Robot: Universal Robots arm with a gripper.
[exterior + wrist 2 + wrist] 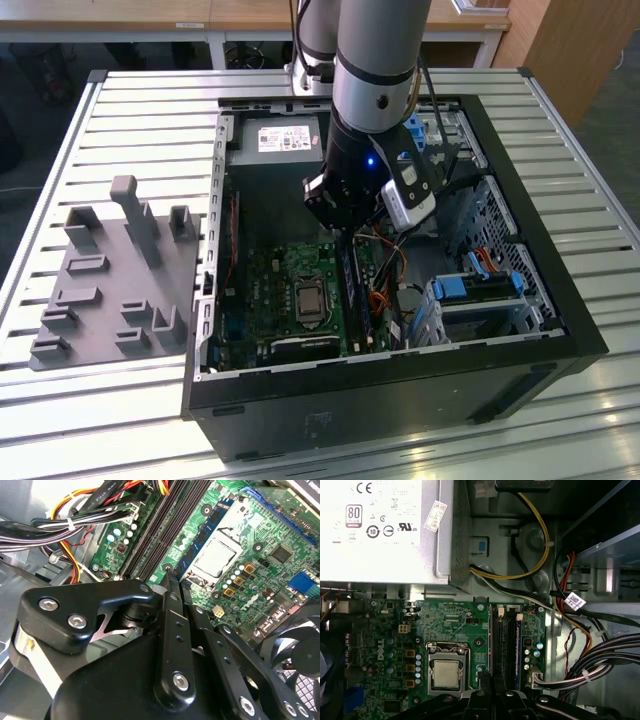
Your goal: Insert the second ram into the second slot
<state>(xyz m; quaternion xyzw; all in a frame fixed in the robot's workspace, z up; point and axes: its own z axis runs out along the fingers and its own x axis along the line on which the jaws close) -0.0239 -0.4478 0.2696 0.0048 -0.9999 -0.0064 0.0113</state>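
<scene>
My gripper [342, 238] reaches down into the open computer case [560, 300] at the far end of the memory slots [356, 300]. Its black fingers stand close together, closed on the second ram, which is held between the tips [169, 584]. The second ram [350, 290] is a long dark strip held above the green motherboard [270, 280], running toward the case front. In the first wrist view the gripper [493, 694] lines up with that strip [494, 645], and another dark-blue stick [517, 650] sits two slots over.
The processor socket [446, 672] lies beside the slots, with the power supply [285, 140] beyond. Cable bundles [585, 665] crowd the other side of the slots. Drive bays with blue latches [470, 290] fill the exterior view's right. A grey fixture block [110, 280] sits outside the case.
</scene>
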